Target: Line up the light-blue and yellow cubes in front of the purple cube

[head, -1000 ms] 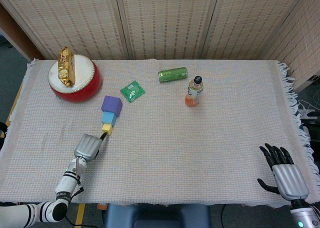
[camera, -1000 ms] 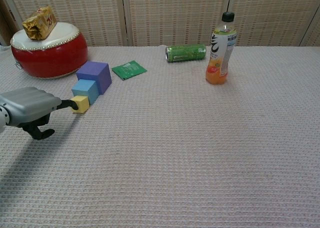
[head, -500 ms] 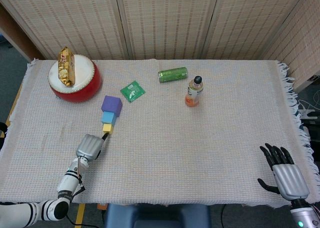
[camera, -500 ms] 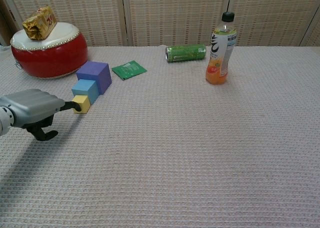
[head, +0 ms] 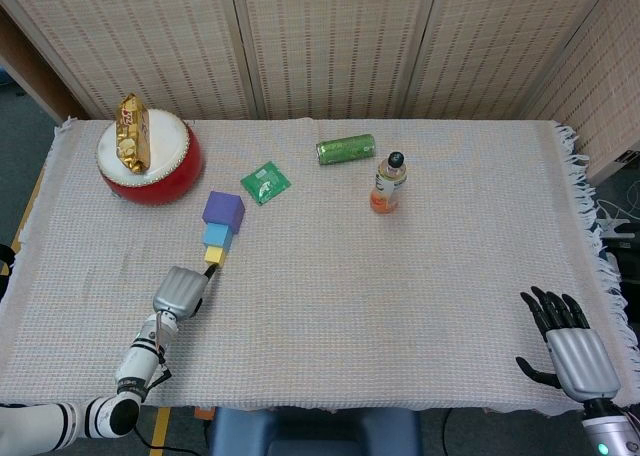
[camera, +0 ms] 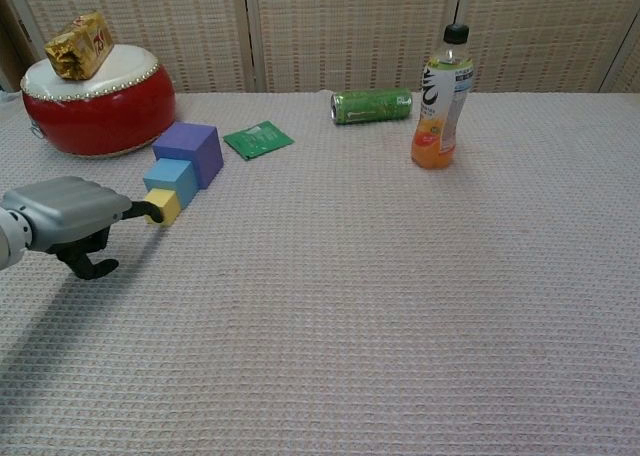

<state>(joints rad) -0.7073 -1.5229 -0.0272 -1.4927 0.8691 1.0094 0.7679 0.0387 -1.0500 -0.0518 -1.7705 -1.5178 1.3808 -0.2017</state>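
Observation:
The purple cube (head: pixel 224 209) (camera: pixel 190 149) stands left of centre, with the light-blue cube (head: pixel 216 235) (camera: pixel 170 180) and the small yellow cube (head: pixel 213 255) (camera: pixel 164 206) in a row right in front of it, all touching. My left hand (head: pixel 180 291) (camera: pixel 66 214) lies just in front of the yellow cube. Its fingers are curled in except one dark finger (camera: pixel 146 212) that reaches out to the yellow cube's near face. It holds nothing. My right hand (head: pixel 571 348) hovers over the front right of the table, fingers spread and empty.
A red drum (head: pixel 150 158) (camera: pixel 98 104) with a gold packet (head: pixel 132 132) on top stands at the back left. A green sachet (head: pixel 265 182) (camera: pixel 258 139), a lying green can (head: pixel 346 149) (camera: pixel 371 105) and an upright orange drink bottle (head: pixel 387 182) (camera: pixel 442 98) sit further back.
The left hand has shifted only slightly, its finger staying at the yellow cube. The three cubes and the right hand have not moved.

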